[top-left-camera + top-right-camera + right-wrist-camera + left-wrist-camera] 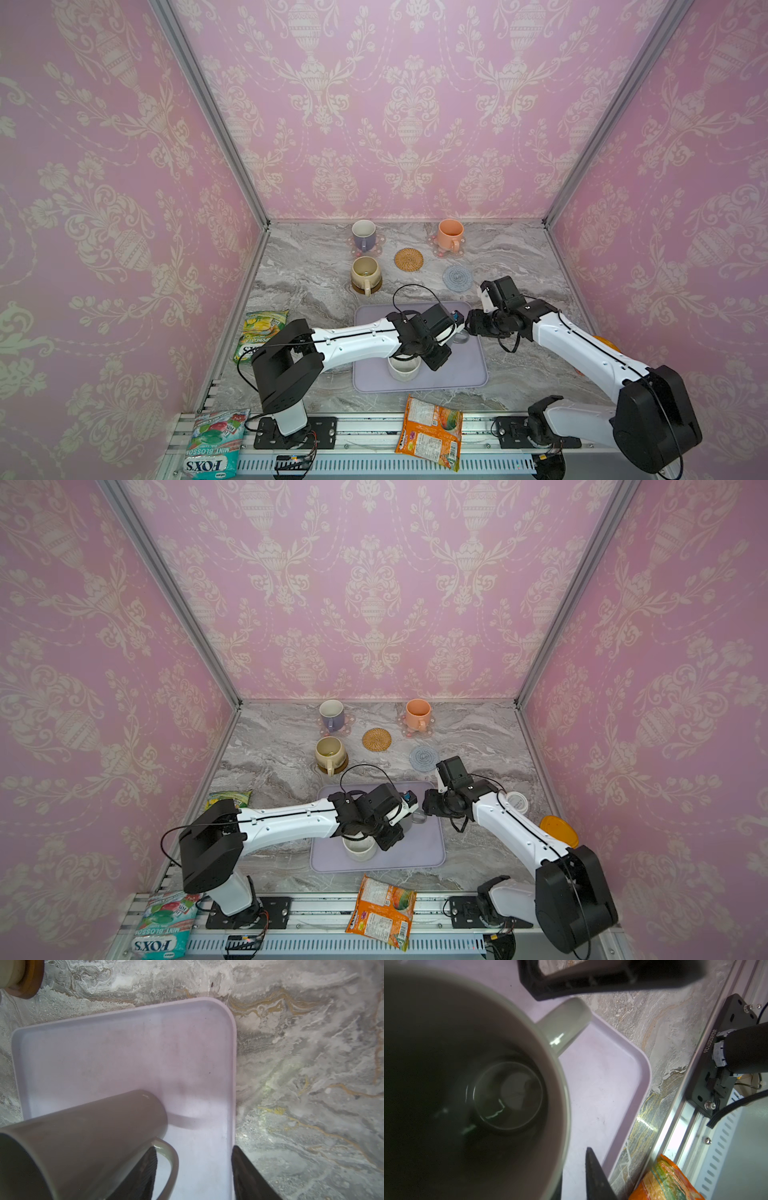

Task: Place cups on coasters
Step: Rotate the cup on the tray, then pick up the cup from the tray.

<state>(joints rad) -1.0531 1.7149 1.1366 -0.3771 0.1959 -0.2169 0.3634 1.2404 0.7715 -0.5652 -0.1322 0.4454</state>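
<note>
Seemingly empty mug (471,1088), on lavender tray (602,1084)

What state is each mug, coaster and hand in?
Lavender mug: on pink coaster.
Peach mug: on other pink coaster.
Beige mug: on wooden coaster.
Rattan coaster: bare.
Grey-blue coaster: bare.
White mug: on tray.
Dark grey mug: on tray, beside slightly open, empty left hand.
Right hand: open around that mug's handle.

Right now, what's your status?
Left tool slightly open and empty beside dark grey mug. Right tool open, straddling its handle. Rattan coaster and grey-blue coaster bare. Speckled white mug on tray, under left arm.
</note>
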